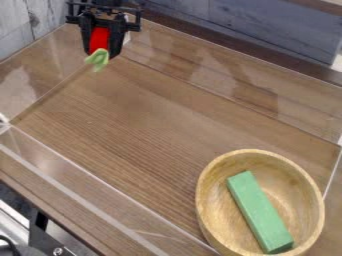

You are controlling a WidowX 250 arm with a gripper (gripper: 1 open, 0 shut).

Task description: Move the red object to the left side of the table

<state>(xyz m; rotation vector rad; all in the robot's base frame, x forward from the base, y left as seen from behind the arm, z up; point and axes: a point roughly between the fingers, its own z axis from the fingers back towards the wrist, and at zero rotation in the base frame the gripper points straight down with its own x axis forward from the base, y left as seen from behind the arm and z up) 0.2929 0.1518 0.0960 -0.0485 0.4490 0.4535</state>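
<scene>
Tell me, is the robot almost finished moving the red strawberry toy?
Nearly. Done: the red object is picked up and is now over the table's far left part, far from the bowl holding the green block. In hand: the gripper holds it between its fingers, green leafy end hanging down, above the wood. Left: lower it, let go, and pull away.
</scene>
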